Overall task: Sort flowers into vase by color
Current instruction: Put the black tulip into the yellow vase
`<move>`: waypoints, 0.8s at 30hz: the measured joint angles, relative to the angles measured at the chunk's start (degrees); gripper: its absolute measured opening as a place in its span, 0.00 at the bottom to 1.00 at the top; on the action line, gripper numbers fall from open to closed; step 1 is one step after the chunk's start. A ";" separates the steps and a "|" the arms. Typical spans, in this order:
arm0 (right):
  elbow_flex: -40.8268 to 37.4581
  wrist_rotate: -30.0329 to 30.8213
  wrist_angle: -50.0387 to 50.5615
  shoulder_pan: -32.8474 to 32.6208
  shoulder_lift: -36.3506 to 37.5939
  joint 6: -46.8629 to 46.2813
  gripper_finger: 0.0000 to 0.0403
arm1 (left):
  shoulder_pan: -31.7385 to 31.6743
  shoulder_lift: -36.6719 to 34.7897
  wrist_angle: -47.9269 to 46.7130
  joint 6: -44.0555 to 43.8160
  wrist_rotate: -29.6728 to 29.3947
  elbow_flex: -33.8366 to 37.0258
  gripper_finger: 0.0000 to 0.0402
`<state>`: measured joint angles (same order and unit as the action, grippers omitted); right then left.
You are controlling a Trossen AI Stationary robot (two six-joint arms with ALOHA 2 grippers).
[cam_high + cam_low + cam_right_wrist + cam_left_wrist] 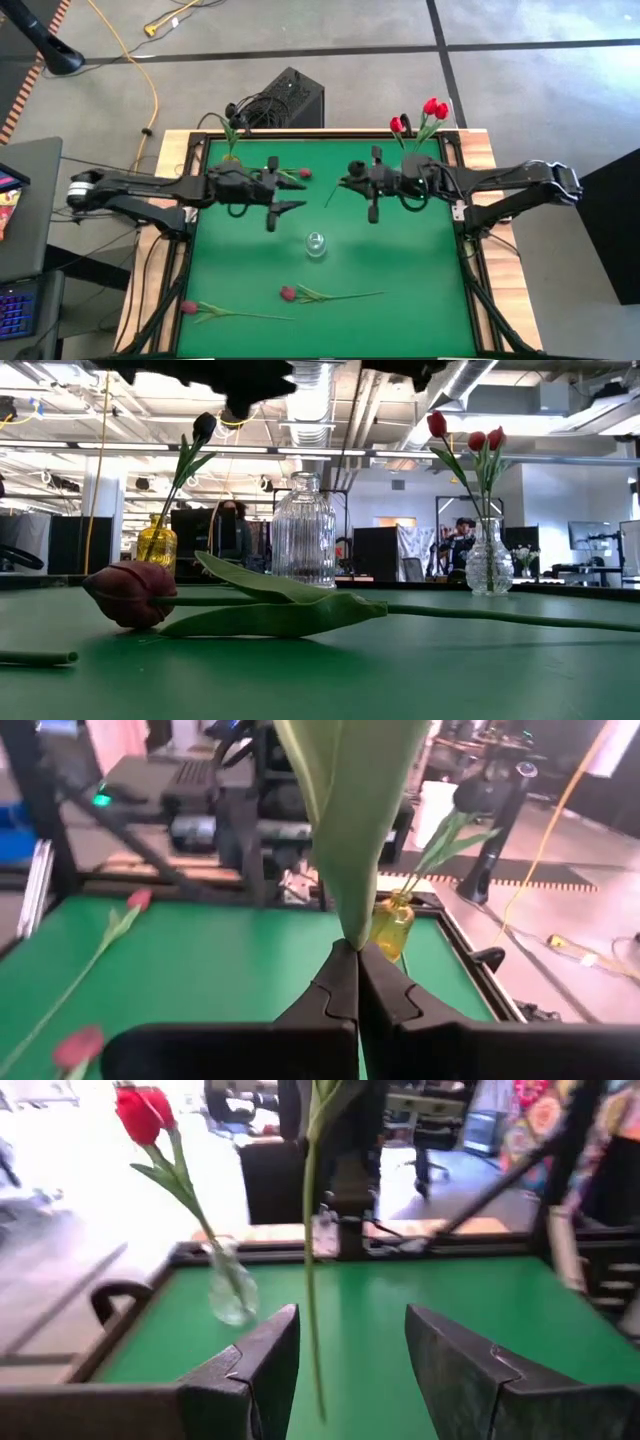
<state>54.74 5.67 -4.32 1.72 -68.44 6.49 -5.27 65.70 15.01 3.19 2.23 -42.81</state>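
Right gripper (pixel 357 960) above table centre, fingers clenched on green leaf and stem of a flower (pixel 345 830); dark bud visible in high view. Left gripper (pixel 350 1355) facing it across the green table (pixel 400 260), jaws released, thin stem hanging between them.

High view: two crimson tulips (pixel 288 293) lying near front edge, empty clear vase (pixel 316 243) mid-table. Low view only: ribbing on that vase. Dark bud in yellow vase (pixel 156 541). Red tulips in clear corner vase (pixel 232 1285).
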 joint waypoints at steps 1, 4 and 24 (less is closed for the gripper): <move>0.00 -0.11 -1.09 0.41 -0.73 -0.98 0.05 | -0.27 1.67 2.76 0.63 -0.06 -0.01 0.43; 0.00 -1.24 -3.81 1.21 -2.91 -1.57 0.05 | -1.44 6.23 9.37 0.83 2.55 -0.42 0.43; 0.00 -1.63 -10.24 2.11 -6.69 -0.45 0.05 | -4.69 14.04 9.32 1.65 6.09 -6.97 0.38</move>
<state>54.74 4.03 -14.55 3.83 -75.13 6.04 -9.96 79.75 24.33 4.84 8.32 -49.78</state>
